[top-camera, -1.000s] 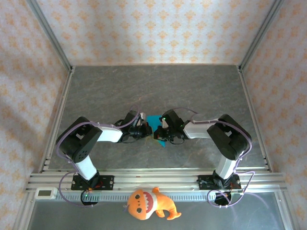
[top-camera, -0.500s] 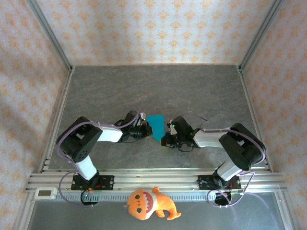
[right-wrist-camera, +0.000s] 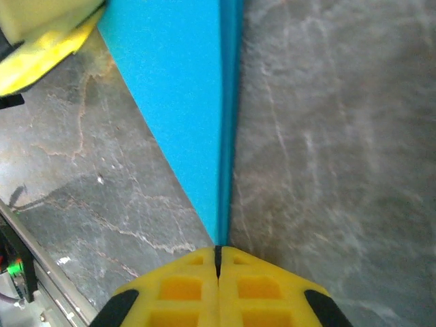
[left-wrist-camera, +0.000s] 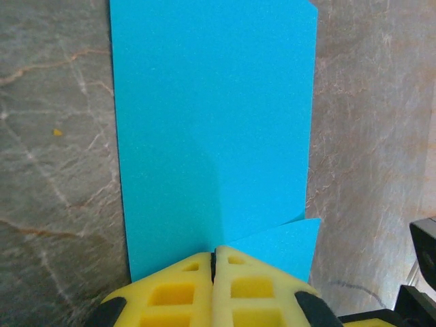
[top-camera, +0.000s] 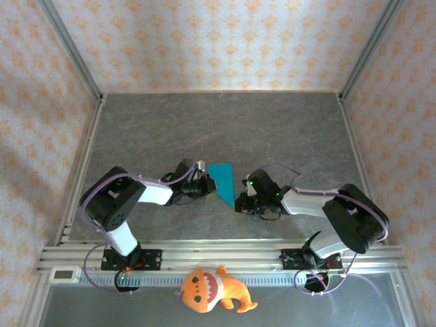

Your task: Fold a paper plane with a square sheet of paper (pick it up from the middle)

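On the grey table, the folded cyan sheet of paper lies flat between the two arms, the left claw closed with its tips at the sheet's wide edge, the right claw closed at its pointed end.

paper on table, plush toy nearer

One paper sheet, one plush toy (orange), two arms.
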